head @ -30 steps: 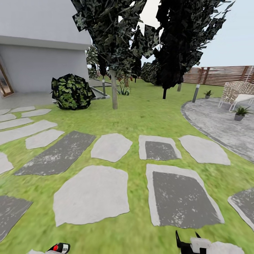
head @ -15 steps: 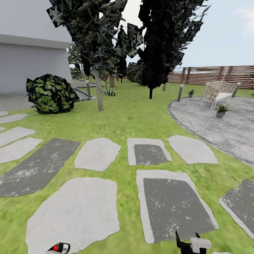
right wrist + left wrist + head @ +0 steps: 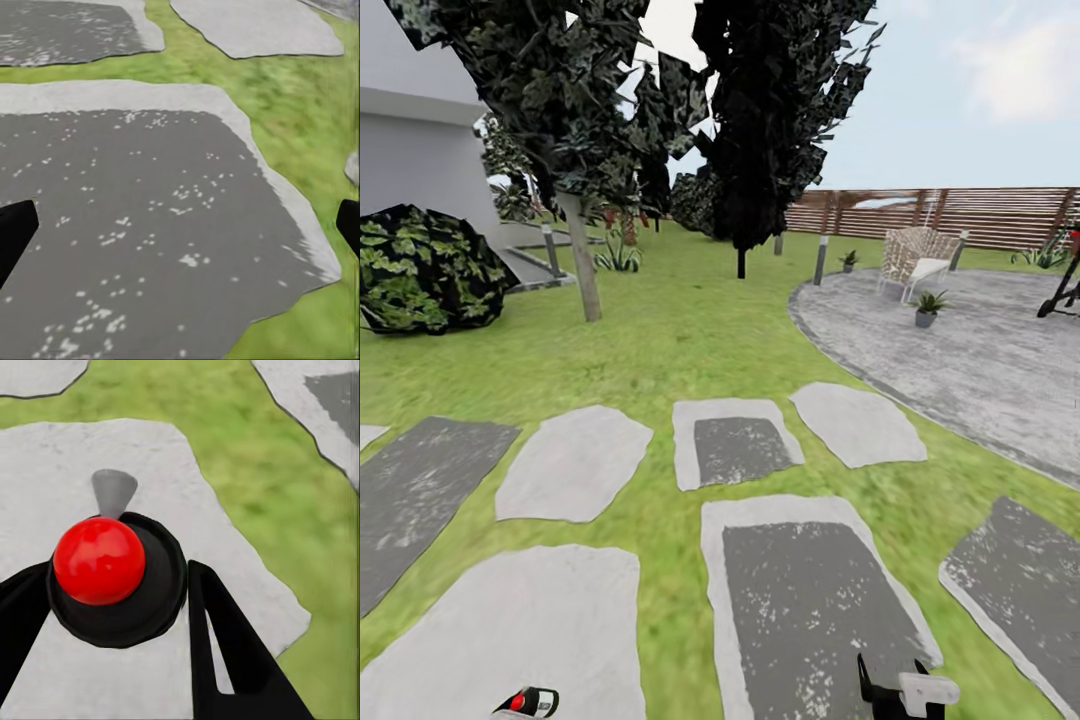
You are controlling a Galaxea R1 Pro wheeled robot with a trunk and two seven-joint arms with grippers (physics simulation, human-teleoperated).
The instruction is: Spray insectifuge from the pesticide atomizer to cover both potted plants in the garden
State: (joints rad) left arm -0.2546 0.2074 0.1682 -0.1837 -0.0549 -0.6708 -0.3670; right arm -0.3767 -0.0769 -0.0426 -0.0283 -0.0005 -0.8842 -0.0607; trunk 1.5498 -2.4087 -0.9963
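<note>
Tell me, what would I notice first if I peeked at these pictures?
Probably the shiny red ball top of the dark round spray bottle, gripped between the left gripper's black fingers over a pale stepping stone. Next, the two tall dark leafy trees standing on the green lawn ahead. To the right lies the round grey stone patio with a white woven chair.

Grey stepping stones [image 3: 575,462] cross a green lawn [image 3: 690,335] toward a round stone patio [image 3: 980,365], where a white chair [image 3: 913,262] stands before a brown slatted fence [image 3: 960,212] under pale daylight.
</note>
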